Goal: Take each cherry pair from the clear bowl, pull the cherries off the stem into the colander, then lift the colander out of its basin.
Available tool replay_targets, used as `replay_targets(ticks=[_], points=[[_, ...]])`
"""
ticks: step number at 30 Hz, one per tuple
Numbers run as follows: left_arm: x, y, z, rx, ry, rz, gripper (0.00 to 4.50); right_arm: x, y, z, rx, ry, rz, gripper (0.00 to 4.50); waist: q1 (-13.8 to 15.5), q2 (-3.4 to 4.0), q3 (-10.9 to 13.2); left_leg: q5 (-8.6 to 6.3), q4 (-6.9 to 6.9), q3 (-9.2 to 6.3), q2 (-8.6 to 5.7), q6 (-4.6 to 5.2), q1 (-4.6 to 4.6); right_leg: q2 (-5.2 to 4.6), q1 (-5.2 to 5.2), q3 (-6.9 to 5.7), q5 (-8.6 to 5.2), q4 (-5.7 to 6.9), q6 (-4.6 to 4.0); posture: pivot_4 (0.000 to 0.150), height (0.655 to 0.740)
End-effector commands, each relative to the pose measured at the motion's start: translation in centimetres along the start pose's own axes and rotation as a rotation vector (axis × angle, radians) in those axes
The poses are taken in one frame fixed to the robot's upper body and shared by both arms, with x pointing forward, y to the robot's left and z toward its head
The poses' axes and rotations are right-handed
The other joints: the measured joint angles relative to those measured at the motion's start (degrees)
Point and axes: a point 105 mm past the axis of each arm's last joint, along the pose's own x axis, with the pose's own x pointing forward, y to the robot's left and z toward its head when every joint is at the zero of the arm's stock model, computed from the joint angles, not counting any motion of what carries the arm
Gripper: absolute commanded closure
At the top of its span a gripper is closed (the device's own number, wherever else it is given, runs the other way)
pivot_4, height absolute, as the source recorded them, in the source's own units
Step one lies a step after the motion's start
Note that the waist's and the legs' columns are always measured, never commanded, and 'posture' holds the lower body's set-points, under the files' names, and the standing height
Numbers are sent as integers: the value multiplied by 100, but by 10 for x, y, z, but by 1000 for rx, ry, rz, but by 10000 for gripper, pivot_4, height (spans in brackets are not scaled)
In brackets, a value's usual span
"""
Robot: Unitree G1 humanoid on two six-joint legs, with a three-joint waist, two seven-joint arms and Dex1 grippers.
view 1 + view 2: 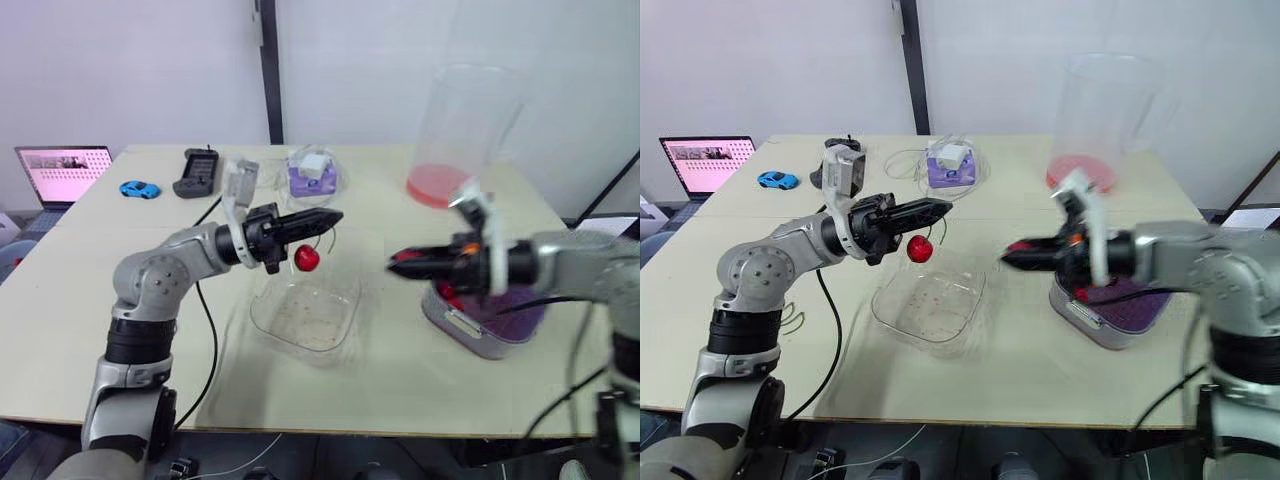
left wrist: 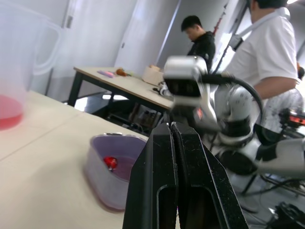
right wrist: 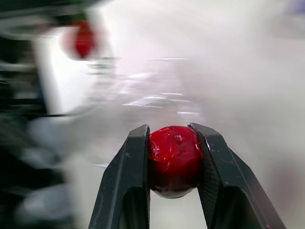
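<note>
My left gripper [image 1: 338, 216] is shut on a thin stem, and one red cherry [image 1: 307, 258] hangs from it above the clear bowl [image 1: 305, 318], whose inside looks bare. My right gripper [image 1: 395, 263] is shut on a second cherry [image 3: 174, 160], held between the bowl and the purple colander [image 1: 520, 310]. The two grippers point at each other with a gap between them. The colander sits in its basin [image 1: 470, 338] at the right, with a cherry [image 2: 110, 162] lying inside it.
A tall clear pitcher [image 1: 460, 130] with a red bottom stands behind the colander. At the back are a purple box [image 1: 312, 175] ringed by a coiled pale cable, a black device [image 1: 198, 172], a blue toy car [image 1: 139, 189] and a laptop [image 1: 62, 170]. People [image 2: 269, 57] stand beyond the table.
</note>
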Motion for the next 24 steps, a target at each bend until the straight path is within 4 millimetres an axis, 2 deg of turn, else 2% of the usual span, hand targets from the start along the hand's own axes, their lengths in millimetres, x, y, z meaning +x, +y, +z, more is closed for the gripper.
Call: replay_targets(ticks=[1, 6, 10, 13, 14, 18, 21, 24], points=[[-1, -2, 8, 52, -21, -9, 45000, -16, -28, -29, -196, 200, -122, 33340, -5, 0, 0, -6, -1, 1, 0, 10, 1, 0, 1, 0, 0, -3, 0, 1500, 7332], [1, -3, 5, 53, -6, -31, 45000, -33, -55, -70, -269, 397, -190, 33340, -52, 2, 1, -7, 3, 11, 1, 13, 5, 0, 4, 10, 1, -9, 3, 1500, 7332], [2, -3, 4, 62, -2, -34, 45000, -36, -56, -87, -283, 456, -166, 33340, -35, 3, 2, -6, 3, 10, 1, 11, 4, 0, 4, 9, 1, -8, 3, 1500, 7332], [2, -2, 4, 63, -9, -29, 45000, -38, -57, -87, -298, 456, -170, 24111, -35, 3, 2, -3, 4, 10, 1, 6, 4, -1, 4, 9, 1, -8, 3, 1500, 7332], [3, -1, 5, 61, -14, -23, 45000, -39, -58, -86, -305, 459, -175, 19216, -33, 3, 2, -2, 4, 10, 1, 4, 4, -1, 4, 9, 1, -8, 3, 1500, 7332], [6, -3, 8, 53, -27, -31, 45000, -41, -51, -60, -318, 384, -156, 1158, -29, 5, 3, 4, 5, 10, 1, -8, 4, -1, 6, 9, 1, -8, 3, 1500, 7332], [8, -7, 10, 47, -36, -49, 45000, -39, -25, -24, -293, 250, -57, 488, -36, 6, 4, 5, 4, 9, 1, -9, 5, 0, 6, 9, 1, -7, 2, 1500, 7332], [11, -8, 10, 42, -47, -56, 45000, -23, 10, 4, -228, 53, 108, 488, -40, 6, 4, 6, 3, 6, 2, -10, 5, 2, 7, 8, 2, -7, 2, 1500, 7332]])
